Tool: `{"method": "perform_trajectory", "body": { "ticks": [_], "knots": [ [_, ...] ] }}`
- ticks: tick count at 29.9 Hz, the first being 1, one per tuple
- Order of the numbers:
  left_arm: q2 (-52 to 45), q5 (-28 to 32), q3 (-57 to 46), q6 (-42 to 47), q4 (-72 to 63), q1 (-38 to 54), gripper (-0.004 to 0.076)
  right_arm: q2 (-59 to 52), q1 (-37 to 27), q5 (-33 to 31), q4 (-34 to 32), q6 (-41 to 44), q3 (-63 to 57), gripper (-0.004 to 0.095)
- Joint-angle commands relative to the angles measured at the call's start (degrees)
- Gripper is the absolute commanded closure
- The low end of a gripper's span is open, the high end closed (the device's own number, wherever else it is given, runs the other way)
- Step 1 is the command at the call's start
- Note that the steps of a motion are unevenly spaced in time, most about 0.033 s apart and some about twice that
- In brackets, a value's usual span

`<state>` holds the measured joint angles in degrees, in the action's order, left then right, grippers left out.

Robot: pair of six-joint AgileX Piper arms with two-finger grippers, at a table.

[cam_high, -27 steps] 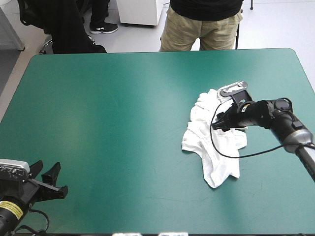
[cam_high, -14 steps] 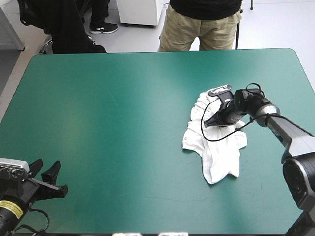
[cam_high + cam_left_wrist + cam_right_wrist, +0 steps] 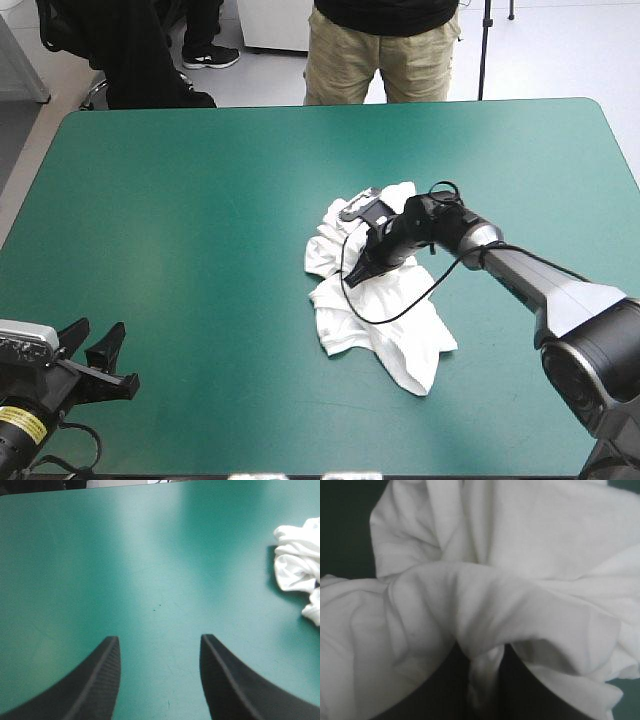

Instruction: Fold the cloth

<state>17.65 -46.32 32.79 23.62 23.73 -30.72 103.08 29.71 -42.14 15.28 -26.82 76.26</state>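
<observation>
Left claw (image 3: pixel 160 637) raised, fingers spread apart, right arm extended, right claw (image 3: pixel 352 280) pinched on T-shirt (image 3: pixel 400 322).
</observation>
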Motion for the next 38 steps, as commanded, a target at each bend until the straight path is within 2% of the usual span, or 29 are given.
{"method": "perform_trajectory", "body": {
  "ticks": [1, 9, 14, 16, 18, 23, 26, 32, 38],
  "knots": [
    [0.51, 3.97, 1.31, 0.68, 0.71, -0.12, 0.0365, -2.13, 5.9, 0.17, 2.09, -2.37, 3.98, 0.0916],
    [0.51, 3.97, 1.31, 0.68, 0.71, -0.12, 0.0365, 2.98, 21.84, -1.7, 1.67, -4.72, 9.69, 0.0916],
    [0.51, 3.97, 1.31, 0.68, 0.71, -0.12, 0.0365, 5.85, 27.66, -3.99, -3.4, -2.45, 12.43, 0.0915],
    [0.51, 3.84, 1.31, 0.68, 0.82, -0.12, 0.0365, 5.97, 27.82, -4.44, -5.6, -0.23, 12.81, 0.0897],
    [0.51, 3.84, 1.31, 0.68, 0.82, -0.12, 0.0365, 5.83, 27.65, -5.39, -6.37, 0.85, 13.71, 0.0827],
    [1.27, 3.57, 1.31, 0.68, 0.71, -0.12, 0.0365, 3.82, 26.69, -8.79, -5.92, 1.59, 17.86, 0.0444],
    [3.06, 2.25, 1.41, 2.05, 0.57, -0.12, 0.0365, 1.54, 26.08, -12.24, -6.6, 3.05, 21.17, 0.0309],
    [10.02, 0.88, 2.33, 7.31, 0.14, -0.12, 0.0365, -5.76, 23.01, -19.86, -8.98, 6.67, 23.8, 0.03],
    [21.73, 0.88, 7.92, 10.59, 0.27, -0.12, 0.0365, -13.06, 16.13, -29.41, -12.55, 12.11, 23.71, 0.03]
  ]
}}
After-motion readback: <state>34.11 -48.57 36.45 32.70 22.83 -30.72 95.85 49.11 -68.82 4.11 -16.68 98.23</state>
